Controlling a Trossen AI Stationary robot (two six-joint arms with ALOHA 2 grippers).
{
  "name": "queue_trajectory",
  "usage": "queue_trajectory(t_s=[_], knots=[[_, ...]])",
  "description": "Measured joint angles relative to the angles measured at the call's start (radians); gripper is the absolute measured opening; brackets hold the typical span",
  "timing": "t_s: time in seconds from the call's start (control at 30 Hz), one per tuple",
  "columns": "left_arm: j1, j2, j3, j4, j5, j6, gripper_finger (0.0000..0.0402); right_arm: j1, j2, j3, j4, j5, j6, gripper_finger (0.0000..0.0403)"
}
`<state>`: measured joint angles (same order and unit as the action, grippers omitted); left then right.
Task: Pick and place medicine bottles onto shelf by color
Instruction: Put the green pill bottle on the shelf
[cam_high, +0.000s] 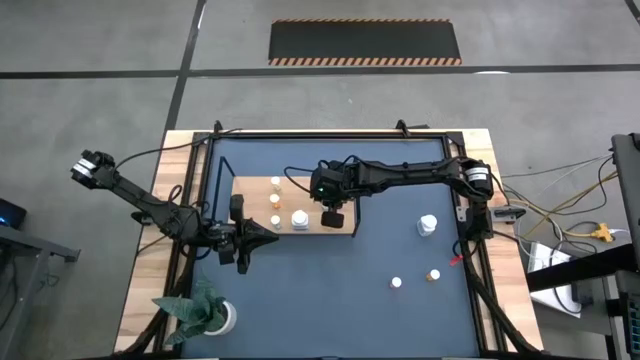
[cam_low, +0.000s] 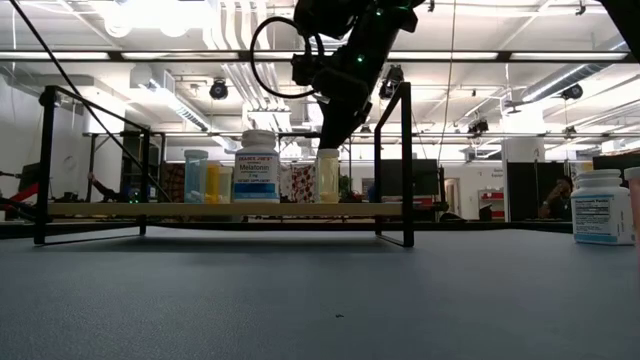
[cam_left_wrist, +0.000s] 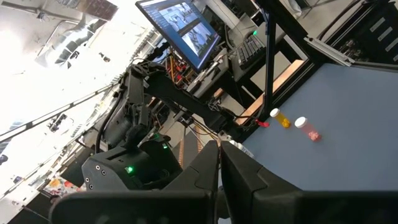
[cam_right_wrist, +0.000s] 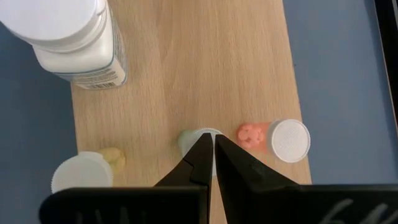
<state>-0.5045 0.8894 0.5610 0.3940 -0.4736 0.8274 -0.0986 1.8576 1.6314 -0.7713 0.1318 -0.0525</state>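
Nearest the table's front edge, two small medicine bottles stand loose on the dark blue tabletop, both white-topped, one pink-filled and one orange-filled, well apart from the shelf. A larger white bottle waits a little farther back. The left gripper is parked just in front of the shelf's left end, fingers together and empty. On the shelf we see several small bottles and a large labelled bottle. The right gripper hangs over the shelf's right end, fingers pressed together with nothing between them, its tips right above a green-filled bottle. A pink-filled bottle stands just beside it at the board's edge. Risk, in our judgement: if the closed tips descend, they would press on the green bottle, tipping it into its pink neighbour and off the edge. Opening the fingers so near could also clip the neighbour.
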Motion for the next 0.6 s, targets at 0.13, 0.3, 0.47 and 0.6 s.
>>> queue_trajectory(t_s=[0.13, 0.3, 0.47, 0.6], knots=[[0.000, 0.000, 0.000, 0.000, 0.000, 0.000, 0.0000, 0.000, 0.000, 0.000, 0.000, 0.000, 0.000, 0.0012], [0.000, 0.000, 0.000, 0.000, 0.000, 0.000, 0.0000, 0.000, -0.004, 0.000, -0.003, 0.000, 0.000, 0.0012], [0.000, 0.000, 0.000, 0.000, 0.000, 0.000, 0.0000, 0.000, -0.006, 0.000, -0.005, -0.001, 0.006, 0.0012], [0.000, 0.000, 0.000, 0.000, 0.000, 0.000, 0.0000, 0.000, -0.007, -0.001, -0.004, -0.001, 0.006, 0.0012]])
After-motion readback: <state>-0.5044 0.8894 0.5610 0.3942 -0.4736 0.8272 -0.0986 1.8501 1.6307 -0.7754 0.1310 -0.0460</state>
